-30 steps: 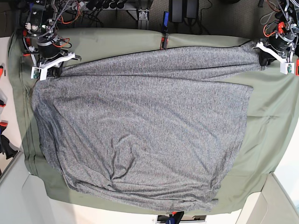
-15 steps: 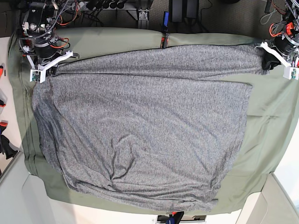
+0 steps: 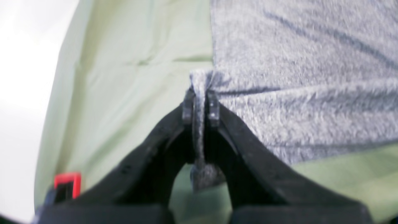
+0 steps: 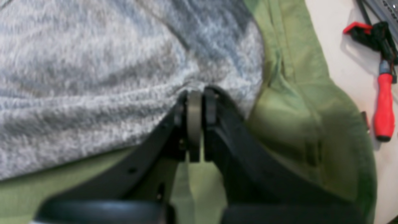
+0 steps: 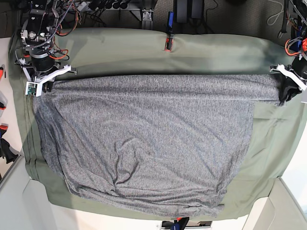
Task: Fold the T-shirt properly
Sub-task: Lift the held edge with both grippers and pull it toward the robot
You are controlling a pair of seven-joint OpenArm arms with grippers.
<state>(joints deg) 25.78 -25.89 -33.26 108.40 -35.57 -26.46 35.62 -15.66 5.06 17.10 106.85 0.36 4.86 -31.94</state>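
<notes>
The heather-grey T-shirt (image 5: pixel 144 143) lies spread across the olive-green table cloth (image 5: pixel 211 52), its far edge stretched taut between both arms. The left gripper (image 3: pixel 201 107) pinches one corner of the fabric; the right gripper (image 4: pixel 195 105) is clamped on the opposite corner.

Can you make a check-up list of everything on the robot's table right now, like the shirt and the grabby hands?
Surface: olive-green table cloth covers the table, a bit rumpled at the edges.
Job's things: grey T-shirt spread wide, wrinkled near the bottom hem.
Clutter: red-handled tool lying off the cloth.
Grippers: left gripper shut on the T-shirt's edge; right gripper shut on the T-shirt too.
Cables: red and black wires on the arm, off the shirt.
Surroundings: dark floor behind the table.
</notes>
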